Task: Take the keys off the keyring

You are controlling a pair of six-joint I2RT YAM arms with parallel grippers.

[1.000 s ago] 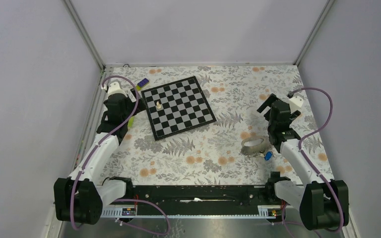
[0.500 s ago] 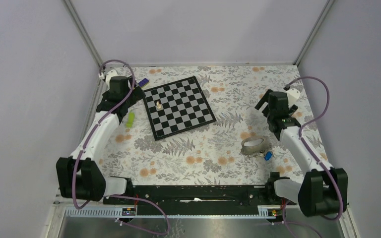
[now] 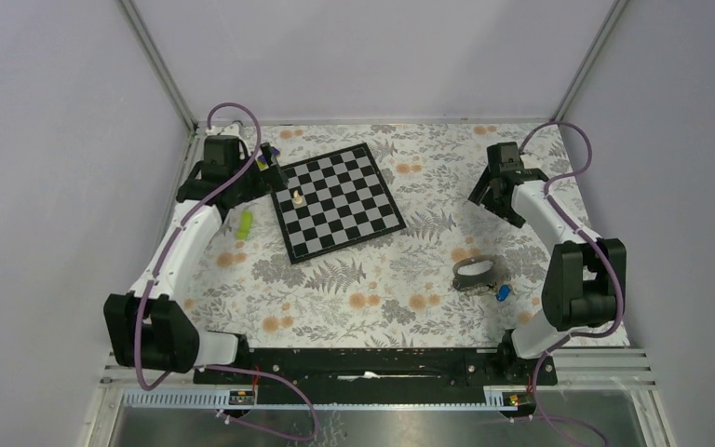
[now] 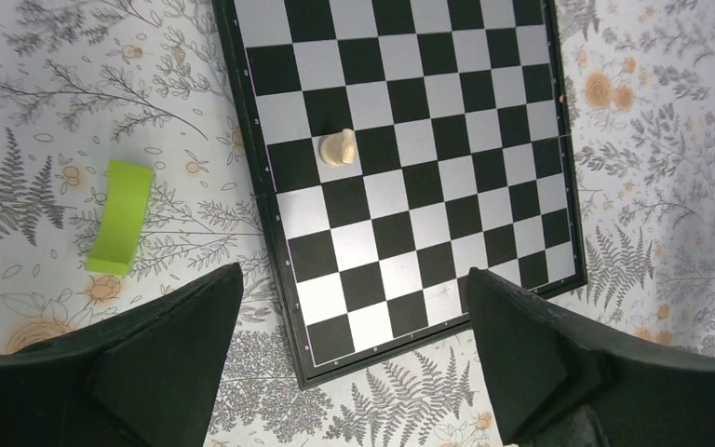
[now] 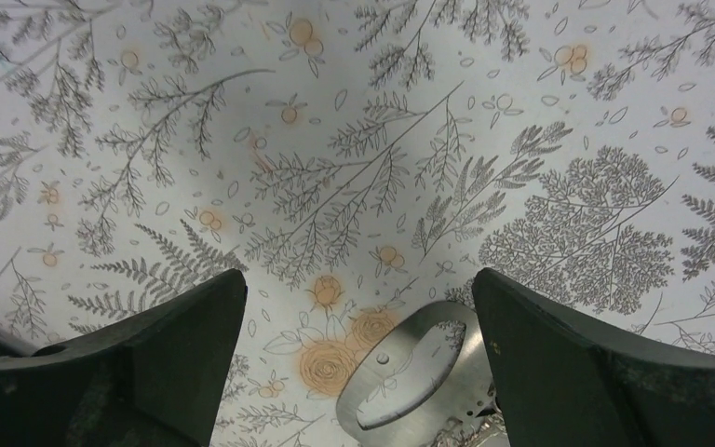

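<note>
The keyring's blue tag (image 3: 503,292) lies on the floral cloth just right of the grey tape roll (image 3: 475,272). The keys are too small to make out in the top view. In the right wrist view, silvery metal bits (image 5: 470,433) show at the bottom edge beside the tape roll (image 5: 419,372); the blue tag is out of that view. My right gripper (image 3: 486,197) is open and empty, held above the cloth well beyond the tape roll; it also shows in its wrist view (image 5: 358,363). My left gripper (image 3: 275,175) is open and empty above the chessboard's left side; it also shows in its wrist view (image 4: 354,354).
A chessboard (image 3: 335,200) lies at the far centre-left with a white chess piece (image 3: 295,197) on it; both also show in the left wrist view, board (image 4: 410,140) and piece (image 4: 338,146). A green block (image 3: 244,222) lies left of the board. A purple-and-yellow object (image 3: 265,158) sits by its far-left corner.
Both grippers have shifted a little. The left gripper swung over to the chessboard's left edge. The right gripper came down a little beyond the tape roll. The tag and roll have not moved.
</note>
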